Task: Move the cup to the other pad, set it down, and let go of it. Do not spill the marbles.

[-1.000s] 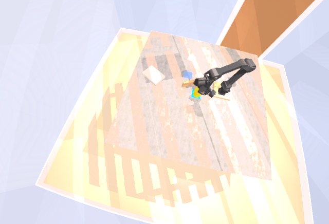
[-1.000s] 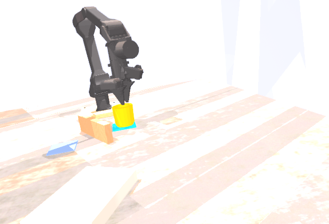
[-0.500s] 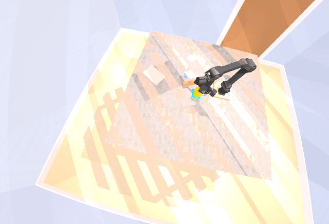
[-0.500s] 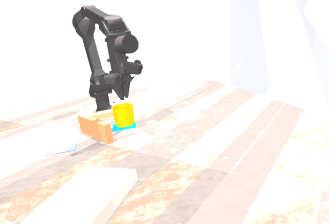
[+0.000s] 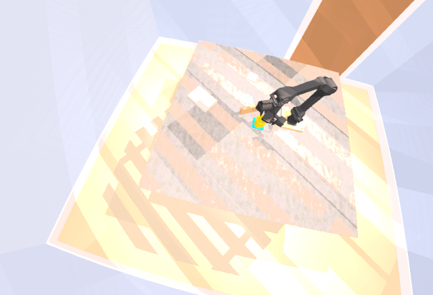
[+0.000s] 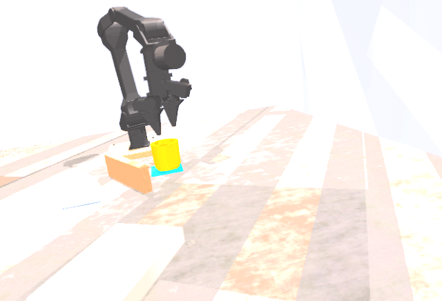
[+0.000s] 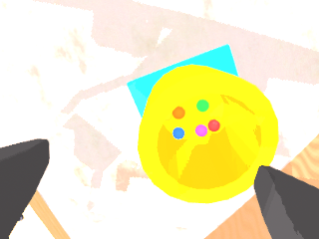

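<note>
Wrist view shows me the yellow cup [image 7: 207,134] standing upright on the cyan pad [image 7: 185,75], five marbles [image 7: 197,119] loose in its bottom. My gripper [image 7: 156,163] hangs above it with its jaws spread wide and holding nothing. From the top view the cup sits near the middle of the tabletop [image 5: 244,176], a short way left of the arm's base. I judge it light, rigid and smooth-walled; any grasp should pinch opposite sides of the wall, keeping it level.
</note>
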### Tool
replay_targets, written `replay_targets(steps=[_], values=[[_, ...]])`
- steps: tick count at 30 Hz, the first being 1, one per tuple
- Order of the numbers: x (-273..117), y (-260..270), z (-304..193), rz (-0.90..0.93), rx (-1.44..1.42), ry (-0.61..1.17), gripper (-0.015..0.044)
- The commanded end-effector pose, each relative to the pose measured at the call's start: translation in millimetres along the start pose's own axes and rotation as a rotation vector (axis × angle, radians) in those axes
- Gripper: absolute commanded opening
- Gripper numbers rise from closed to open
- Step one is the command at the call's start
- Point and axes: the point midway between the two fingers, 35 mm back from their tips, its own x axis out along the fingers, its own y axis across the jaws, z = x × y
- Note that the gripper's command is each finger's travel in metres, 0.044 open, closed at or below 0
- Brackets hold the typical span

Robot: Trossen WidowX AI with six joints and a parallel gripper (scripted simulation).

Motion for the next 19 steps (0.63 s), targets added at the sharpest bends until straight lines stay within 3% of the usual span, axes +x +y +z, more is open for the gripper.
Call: replay_targets(steps=[1,19], values=[[-13.1,-1.0,1.5,-0.004,0.002,-0.004,0.044],[-57.3,-0.2,2.8,-0.008,0.007,-0.005,0.044]])
